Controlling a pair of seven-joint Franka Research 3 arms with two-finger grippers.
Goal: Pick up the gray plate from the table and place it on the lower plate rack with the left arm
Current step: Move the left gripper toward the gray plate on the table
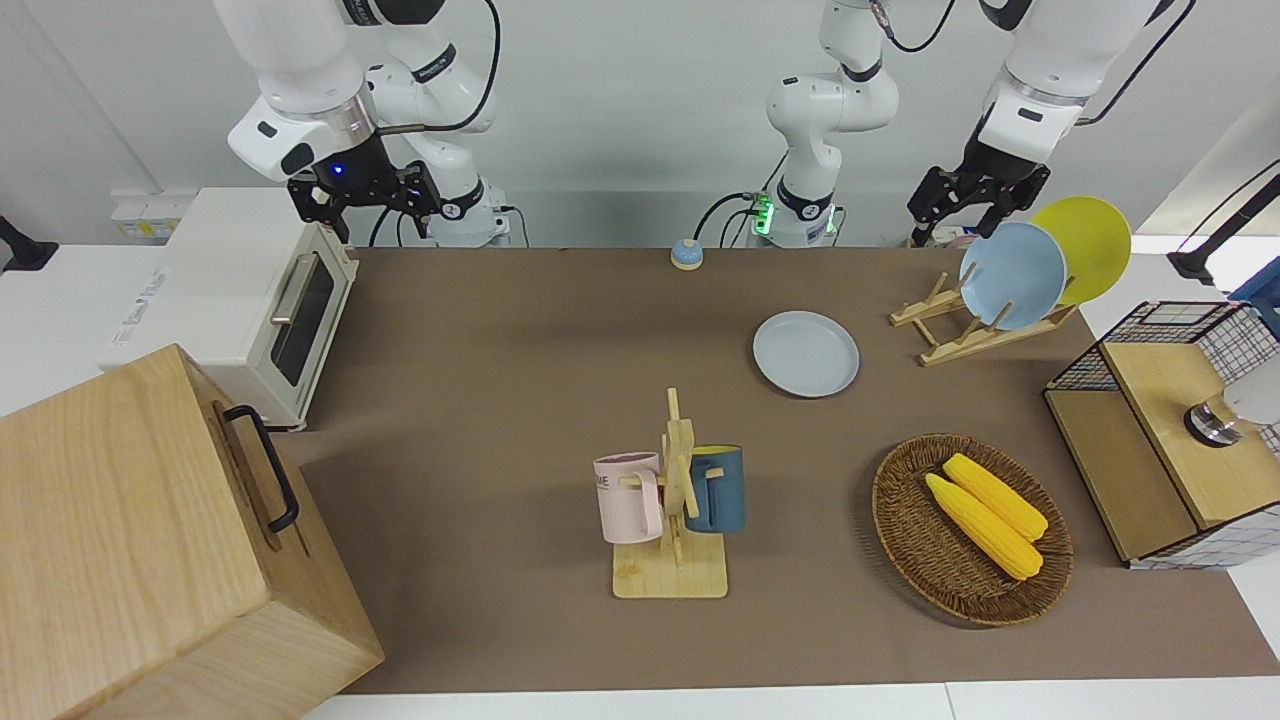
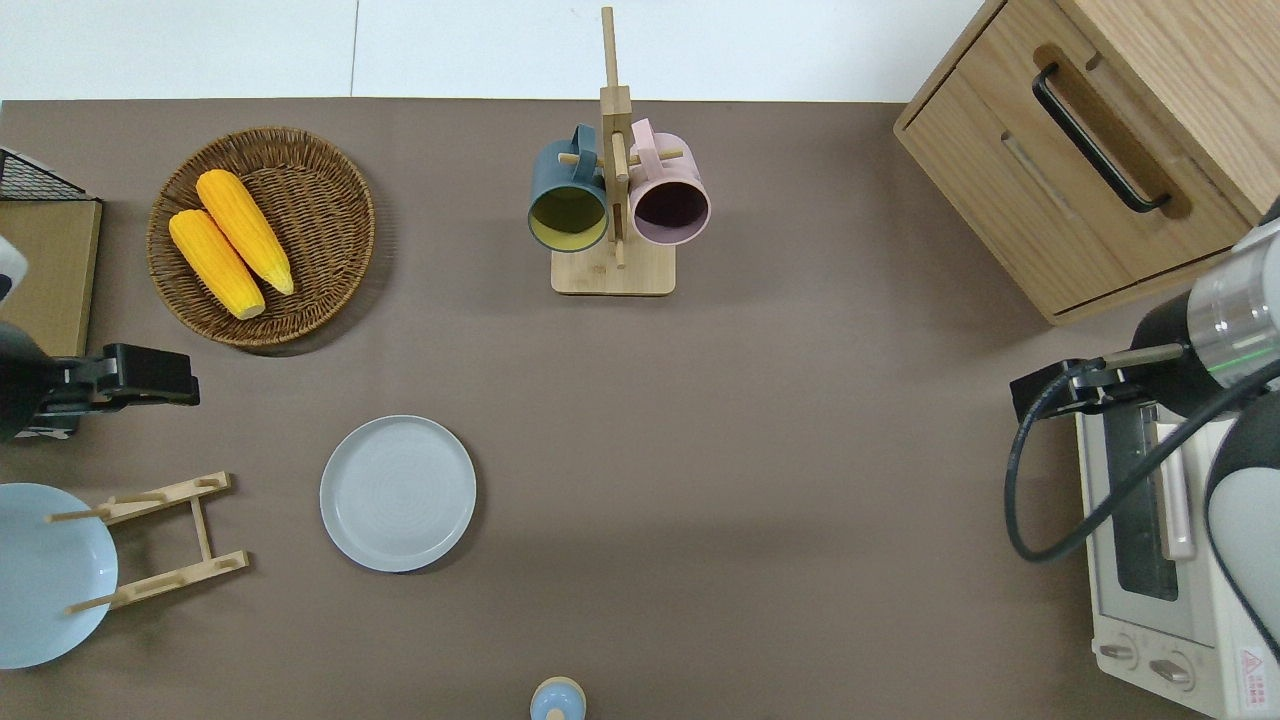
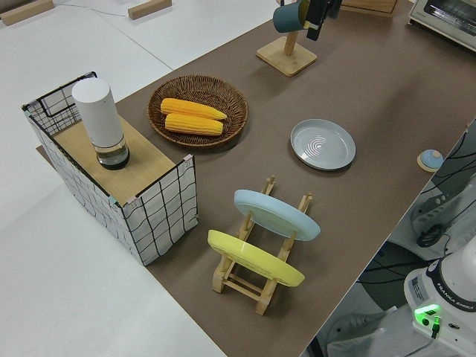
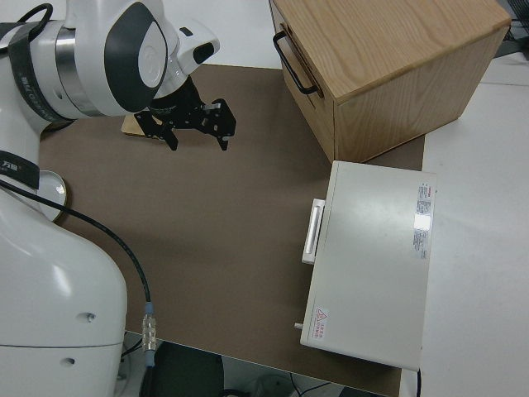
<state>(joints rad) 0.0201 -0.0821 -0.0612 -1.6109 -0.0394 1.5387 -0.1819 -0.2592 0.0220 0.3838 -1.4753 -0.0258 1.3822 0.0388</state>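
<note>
Lying flat on table (image 1: 520, 330), gray plate (image 1: 806, 353) well apart from spread-open left pincer (image 1: 975, 213).

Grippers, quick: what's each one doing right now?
Left gripper: open, holding nothing.
Right gripper: open, holding nothing; arm parked.

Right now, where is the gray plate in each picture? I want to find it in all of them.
Front view: the gray plate lies flat on the mat, right of middle.
Overhead view: the plate sits left of middle, low in the picture.
Left side view: the plate is right of middle, in the upper half.
Right side view: not in it.
Shared landmark: the lower plate rack beside it, toward the left arm's end.
</note>
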